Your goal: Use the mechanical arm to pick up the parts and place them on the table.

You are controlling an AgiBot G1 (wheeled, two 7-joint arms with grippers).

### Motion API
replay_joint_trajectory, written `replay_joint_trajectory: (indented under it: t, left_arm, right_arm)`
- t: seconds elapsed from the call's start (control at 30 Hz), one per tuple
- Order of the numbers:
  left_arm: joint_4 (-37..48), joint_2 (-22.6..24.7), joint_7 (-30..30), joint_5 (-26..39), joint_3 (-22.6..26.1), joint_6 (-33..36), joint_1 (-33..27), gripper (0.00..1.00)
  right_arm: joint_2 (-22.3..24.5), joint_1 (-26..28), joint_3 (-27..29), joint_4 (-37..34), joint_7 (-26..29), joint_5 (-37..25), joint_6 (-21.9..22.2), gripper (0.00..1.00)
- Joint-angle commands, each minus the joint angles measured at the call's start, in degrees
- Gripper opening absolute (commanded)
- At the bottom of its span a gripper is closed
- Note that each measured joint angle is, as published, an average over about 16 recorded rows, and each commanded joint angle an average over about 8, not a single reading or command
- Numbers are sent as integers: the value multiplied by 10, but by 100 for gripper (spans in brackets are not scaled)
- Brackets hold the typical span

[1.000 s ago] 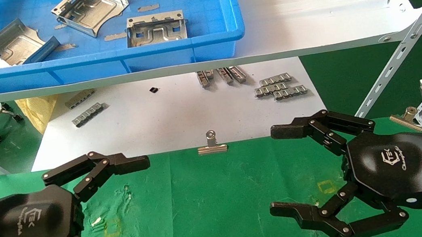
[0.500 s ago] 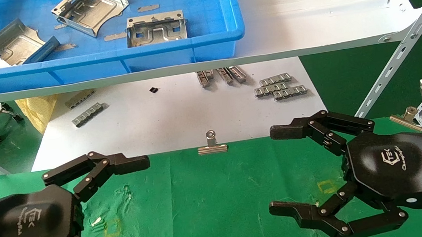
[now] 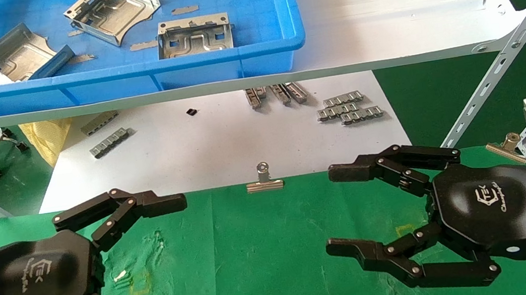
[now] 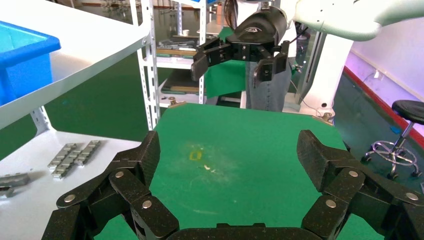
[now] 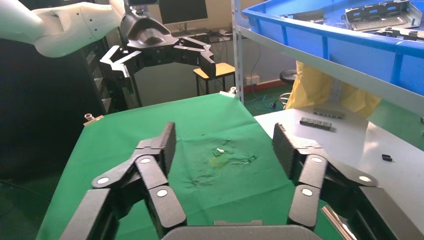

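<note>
Both grippers, left gripper (image 3: 165, 254) lower left and right gripper (image 3: 348, 212) lower right, hover spread open and empty above the green table (image 3: 266, 248). Three stamped metal parts (image 3: 195, 37) lie in the blue bin (image 3: 231, 58), upper left. Picking appears not yet begun; next, likely reach up into the bin.

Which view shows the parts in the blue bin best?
The head view: three parts lie fully visible in the bin on the shelf. The right wrist view catches only edges of parts over the bin's rim. The left wrist view shows just a bin corner, no parts in it.

Black two-fingered grippers (image 3: 185, 251), white logos, silver-grey wrists.
</note>
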Motion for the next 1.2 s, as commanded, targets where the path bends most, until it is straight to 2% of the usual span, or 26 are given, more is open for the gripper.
replay_joint_trajectory:
  t: [0.03, 0.3, 0.5, 0.7, 0.87, 1.03, 1.2]
  left_arm:
    - [0, 0, 0, 0, 0, 0, 0, 100]
    - [3, -3, -6, 7, -1, -3, -24, 100]
    - [46, 15, -18, 44, 5, -9, -128, 100]
    - [211, 79, 6, 133, 35, -37, -278, 100]
    - [380, 150, 36, 222, 69, -117, -387, 100]
    - [501, 211, 58, 289, 97, -209, -460, 100]
    - [587, 263, 79, 333, 118, -288, -509, 100]
  right_arm:
    - [0, 0, 0, 0, 0, 0, 0, 0]
    - [0, 0, 0, 0, 0, 0, 0, 0]
    - [0, 0, 0, 0, 0, 0, 0, 0]
    - [0, 0, 0, 0, 0, 0, 0, 0]
    - [0, 0, 0, 0, 0, 0, 0, 0]
    - [0, 0, 0, 0, 0, 0, 0, 0]
    - [0, 0, 0, 0, 0, 0, 0, 0]
